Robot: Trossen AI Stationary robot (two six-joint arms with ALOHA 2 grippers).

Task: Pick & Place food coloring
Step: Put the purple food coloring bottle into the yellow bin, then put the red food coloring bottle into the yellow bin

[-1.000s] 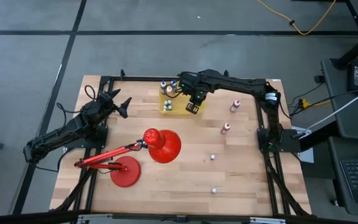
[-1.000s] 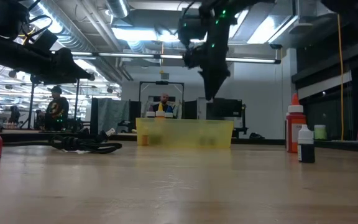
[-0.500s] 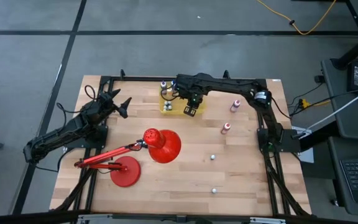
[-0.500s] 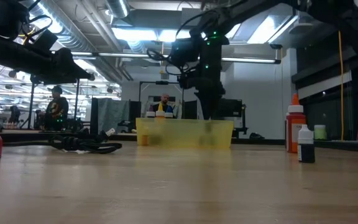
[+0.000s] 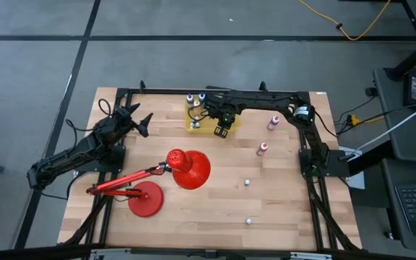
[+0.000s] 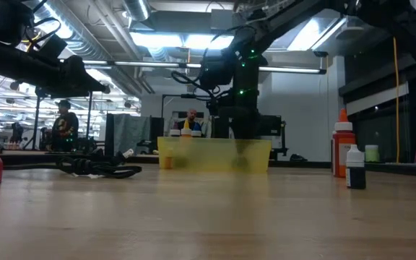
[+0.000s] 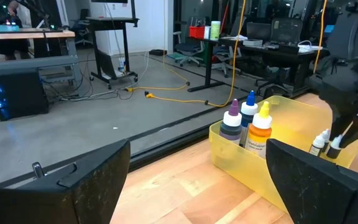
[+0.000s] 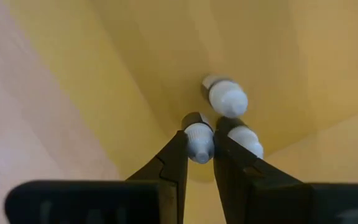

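The food coloring shows as small bottles. One tiny white-capped bottle (image 8: 199,142) sits between the fingers of my right gripper (image 8: 199,163), which is shut on it and reaches down into the translucent yellow bin (image 5: 209,124). Two more tiny bottles (image 8: 227,98) (image 8: 244,140) stand on the bin's floor beside it. Three taller bottles (image 7: 247,124) stand in the bin's far corner. Other bottles (image 5: 273,123) (image 5: 263,148) stand upright on the table to the right. My left gripper (image 5: 140,120) waits open at the far left, pointing level. My right gripper pinches the tiny bottle between its two fingers, by the sides just under the white cap (image 8: 197,127). The fingers come from above, pointing down. The bottle stays upright, cap up, inside the bin; whether its base is on the bin's floor cannot be told.
A red desk lamp (image 5: 170,175) lies across the table's near left, its shade near the middle. Two tiny pale things (image 5: 247,183) (image 5: 249,221) sit on the wood toward the near right. In the low view a red bottle (image 6: 343,148) and a dark one (image 6: 354,167) stand right of the bin.
My right gripper has come down from above the bin's rim into the bin, still shut on the tiny bottle, which stays upright.
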